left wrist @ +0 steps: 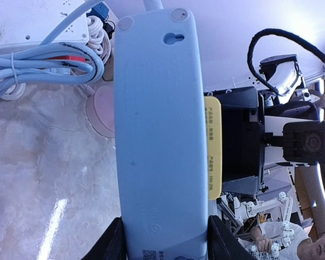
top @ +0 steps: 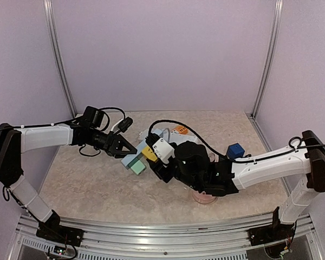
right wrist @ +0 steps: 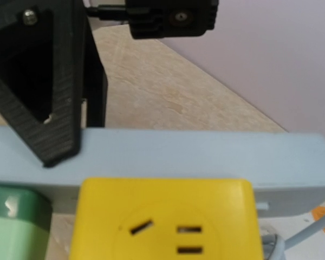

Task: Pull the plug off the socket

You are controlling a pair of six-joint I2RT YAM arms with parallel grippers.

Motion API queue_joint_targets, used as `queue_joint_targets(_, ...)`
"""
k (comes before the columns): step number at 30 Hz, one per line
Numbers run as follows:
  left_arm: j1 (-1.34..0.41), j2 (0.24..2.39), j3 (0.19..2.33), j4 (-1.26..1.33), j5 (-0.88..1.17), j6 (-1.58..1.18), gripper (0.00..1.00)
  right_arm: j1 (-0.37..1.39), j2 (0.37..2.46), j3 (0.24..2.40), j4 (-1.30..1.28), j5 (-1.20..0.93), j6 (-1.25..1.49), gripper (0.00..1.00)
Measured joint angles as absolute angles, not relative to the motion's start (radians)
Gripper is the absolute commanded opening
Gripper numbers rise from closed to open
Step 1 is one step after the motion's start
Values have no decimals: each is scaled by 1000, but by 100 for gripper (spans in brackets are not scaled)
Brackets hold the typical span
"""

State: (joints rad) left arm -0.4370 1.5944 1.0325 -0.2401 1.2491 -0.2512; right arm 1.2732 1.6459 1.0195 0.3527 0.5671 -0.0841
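Observation:
The socket is a pale blue power strip [left wrist: 160,135], held off the table with my left gripper [left wrist: 165,241] shut on its near end, one black finger on each long side. A yellow plug [right wrist: 165,222] sits flush against the strip's [right wrist: 206,157] face, and a green plug [right wrist: 13,222] sits beside it. In the top view my right gripper [top: 153,155] is shut on the yellow plug [top: 150,152], just right of the left gripper [top: 127,151]. The right wrist view does not show its own fingers; the left gripper's black finger [right wrist: 43,81] presses on the strip there.
A white power strip with coiled cables [left wrist: 32,21] lies behind on the table [top: 86,184]. A pink dish [top: 205,196] sits under the right arm, with a blue cube [top: 235,150] to its right. Purple walls close in the back and both sides.

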Motion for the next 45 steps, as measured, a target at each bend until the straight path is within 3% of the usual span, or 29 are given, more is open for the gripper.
queue_joint_targets(8,-439,1594,1033,-282,1221,-273,16,1162,1604,968,367,257,-50,0)
queue_joint_targets(12,-439,1594,1033,-295,1220,-284,16,1143,1602,967,366,204,-44,0)
queue_joint_targets(24,-434,1594,1033,-299,1220,-296,15,1150,1603,964,368,221,-7,0)
queue_joint_targets(36,-425,1592,1032,-276,1222,-263,15,1237,1657,1009,369,487,-91,0)
queue_joint_targets(45,-422,1592,1032,-265,1218,-258,15,1223,1655,1007,379,450,-92,0)
